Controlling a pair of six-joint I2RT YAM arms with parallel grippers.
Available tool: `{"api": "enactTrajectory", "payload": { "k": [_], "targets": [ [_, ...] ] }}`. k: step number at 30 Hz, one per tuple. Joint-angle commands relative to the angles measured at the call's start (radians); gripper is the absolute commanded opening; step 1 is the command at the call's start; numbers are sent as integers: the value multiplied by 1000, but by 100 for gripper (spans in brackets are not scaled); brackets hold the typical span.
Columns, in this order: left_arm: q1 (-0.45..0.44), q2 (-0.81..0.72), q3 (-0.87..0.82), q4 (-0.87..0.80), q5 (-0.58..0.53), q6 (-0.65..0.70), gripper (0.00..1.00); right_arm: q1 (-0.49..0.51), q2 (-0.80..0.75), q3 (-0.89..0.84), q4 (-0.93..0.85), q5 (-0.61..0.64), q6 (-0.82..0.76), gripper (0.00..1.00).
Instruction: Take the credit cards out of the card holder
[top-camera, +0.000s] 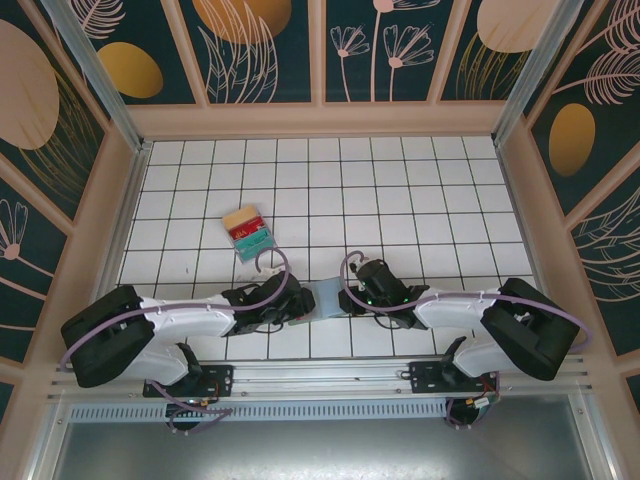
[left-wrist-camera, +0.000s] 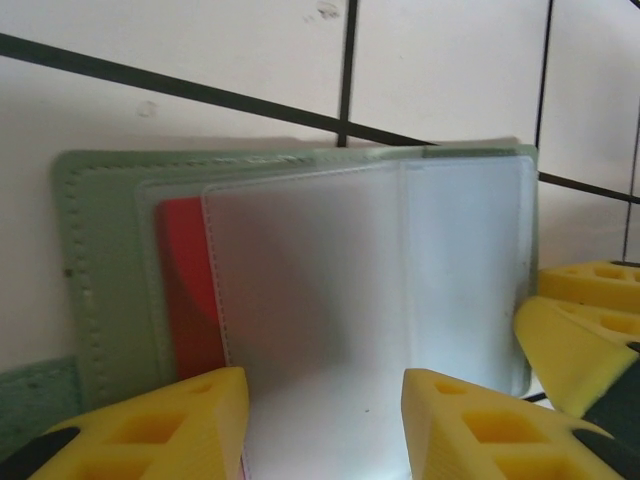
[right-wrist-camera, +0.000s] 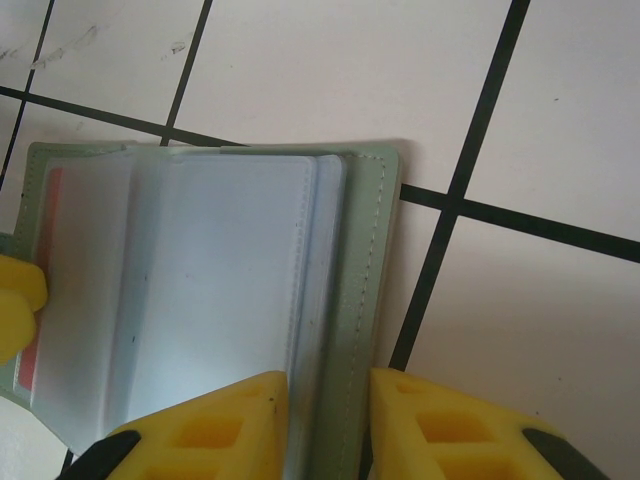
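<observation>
Softness rules the card holder (top-camera: 328, 300): its grey-green leaves look limp and light, and the frosted plastic sleeves (left-wrist-camera: 330, 280) bound inside it are thin, slick and floppy. It will likely slide or lift off the table (top-camera: 400, 170) unless pinned. It lies flat and open on the tiles with a gripper at each end. The one card visible inside it, a red credit card (left-wrist-camera: 190, 290), sits in a sleeve toward the holder's left leaf. Being stiff and thin, the card would best be taken by an exposed short edge and drawn straight along its pocket, though plastic seems to cover it here. The left gripper (left-wrist-camera: 322, 390) stands spread at the holder's left end, a sleeve lying across the gap. The right gripper (right-wrist-camera: 330, 390) has its jaws close together astride the holder's stitched right border; whether they pinch it I cannot tell. Beyond the holder the tiles give ample room, with a stack of tan, red and teal cards (top-camera: 247, 232) well off to its far left.
</observation>
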Motion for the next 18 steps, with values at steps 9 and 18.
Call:
{"api": "enactTrajectory", "payload": {
  "k": [9, 18],
  "targets": [
    [-9, 20, 42, 95, 48, 38, 48, 9, 20, 28, 1, -14, 3, 28],
    [-9, 28, 78, 74, 28, 34, 48, 9, 17, 28, -2, -9, 3, 28]
  ]
}}
